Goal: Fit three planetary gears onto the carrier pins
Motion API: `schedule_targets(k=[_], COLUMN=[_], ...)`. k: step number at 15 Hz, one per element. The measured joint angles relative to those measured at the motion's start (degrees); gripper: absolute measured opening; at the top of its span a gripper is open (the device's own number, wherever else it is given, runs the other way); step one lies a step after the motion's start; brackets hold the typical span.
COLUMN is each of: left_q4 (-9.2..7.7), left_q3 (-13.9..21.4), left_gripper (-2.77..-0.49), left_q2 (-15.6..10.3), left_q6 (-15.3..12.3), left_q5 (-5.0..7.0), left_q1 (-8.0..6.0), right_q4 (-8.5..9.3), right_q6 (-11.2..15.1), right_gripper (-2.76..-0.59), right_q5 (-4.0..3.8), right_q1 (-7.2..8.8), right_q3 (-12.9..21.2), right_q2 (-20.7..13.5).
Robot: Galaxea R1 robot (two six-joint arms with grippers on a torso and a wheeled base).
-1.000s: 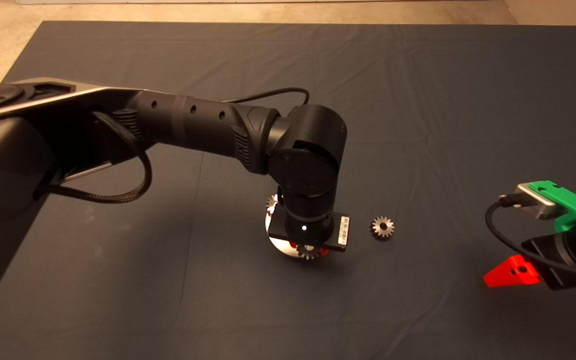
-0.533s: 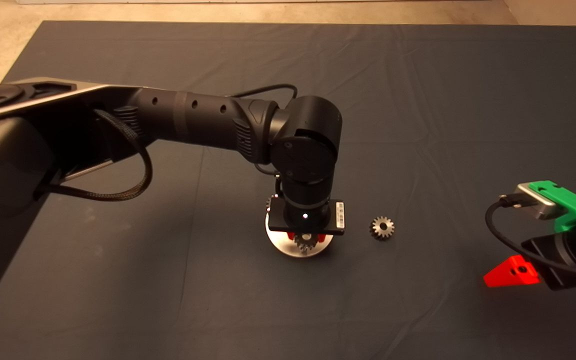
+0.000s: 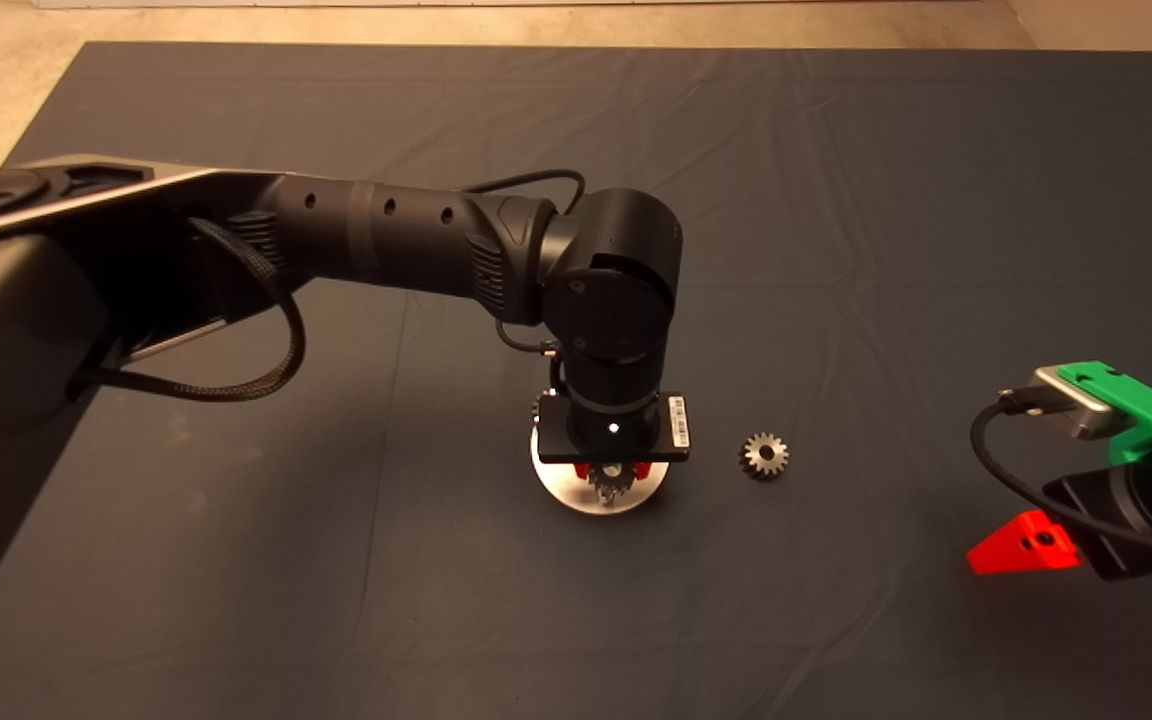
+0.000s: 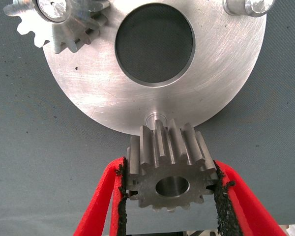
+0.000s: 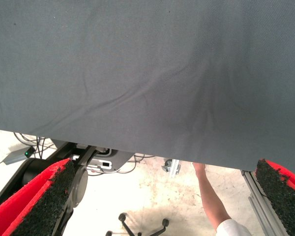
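Just short of the bare pin (image 4: 155,119) on the plate (image 4: 221,88), gear (image 4: 169,169) clamped between left fingers (image 4: 119,191), hole not yet above it; right fingers (image 5: 44,196) apart, parked.

Mat (image 3: 836,200) open all round — only loose gear (image 3: 764,455) beside plate (image 3: 561,490)

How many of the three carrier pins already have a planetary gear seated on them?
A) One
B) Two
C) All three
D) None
A: in the left wrist view only one seated gear sits around a pin; the near pin and the far pin are bare. The left gripper holds a second gear, and the third gear lies on the mat.
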Motion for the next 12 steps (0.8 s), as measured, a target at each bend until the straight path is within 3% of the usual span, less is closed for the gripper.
schedule_targets(k=[12], left_q4=[0.01], left_q3=[0.94], left_gripper=[-2.33], left_q2=[-1.38], left_q6=[-0.35], left_q5=[0.0], left_q1=[1.05], right_q4=[0.0], right_q6=[0.0], right_gripper=[-0.61], right_q5=[0.02], right_q1=[0.02], right_q3=[0.0], right_q2=[0.0])
